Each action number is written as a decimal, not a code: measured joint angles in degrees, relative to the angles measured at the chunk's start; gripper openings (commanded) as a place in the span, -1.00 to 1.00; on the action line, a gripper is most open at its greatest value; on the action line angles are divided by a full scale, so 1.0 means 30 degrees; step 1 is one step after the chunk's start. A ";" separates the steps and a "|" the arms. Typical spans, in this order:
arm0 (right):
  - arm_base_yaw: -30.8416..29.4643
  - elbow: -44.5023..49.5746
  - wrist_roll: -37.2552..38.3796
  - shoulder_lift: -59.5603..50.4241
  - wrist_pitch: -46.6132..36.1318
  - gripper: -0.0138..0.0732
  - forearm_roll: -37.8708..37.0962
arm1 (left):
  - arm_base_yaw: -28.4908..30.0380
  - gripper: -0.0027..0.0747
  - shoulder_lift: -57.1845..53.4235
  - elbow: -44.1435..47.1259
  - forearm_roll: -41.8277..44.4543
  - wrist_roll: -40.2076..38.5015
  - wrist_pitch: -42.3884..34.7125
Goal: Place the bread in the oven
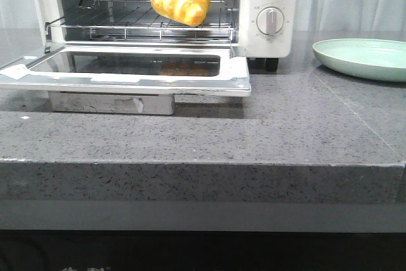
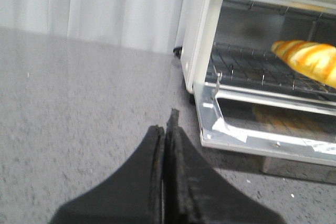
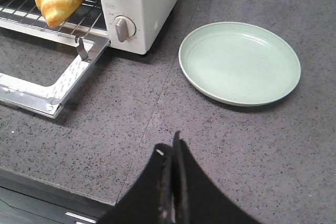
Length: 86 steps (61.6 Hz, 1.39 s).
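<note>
Inside the open white toaster oven [image 1: 266,11], a glossy golden croissant roll [image 1: 181,0] with orange-brown stripes rests on the wire rack [image 1: 114,20]. Both the left tool [image 2: 167,129] and right tool [image 3: 173,153] are closed, empty, above the grey counter [image 1: 285,125].

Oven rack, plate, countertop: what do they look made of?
Oven rack: thin metal wire, bright chrome-like shine.
Plate: pale green, smooth and semi-glossy with soft highlights; ceramic or melamine, can't tell which.
Countertop: grey speckled stone or quartz composite, lightly polished; it reflects faintly near the oven.
</note>
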 measured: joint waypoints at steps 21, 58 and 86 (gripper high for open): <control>0.0000 0.0000 0.0000 0.0000 0.0000 -0.84 0.0000 | 0.0000 -0.98 0.0000 0.0000 -0.0325 0.1461 -0.1054; 0.0000 0.0000 0.0000 0.0000 0.0000 -0.84 0.0000 | 0.0000 -0.98 0.0000 0.0000 -0.0769 0.1919 -0.0433; -0.0160 0.0255 0.0000 -0.0200 -0.0144 -0.84 -0.0071 | 0.0000 -0.98 0.0000 0.0000 -0.0769 0.1919 -0.0433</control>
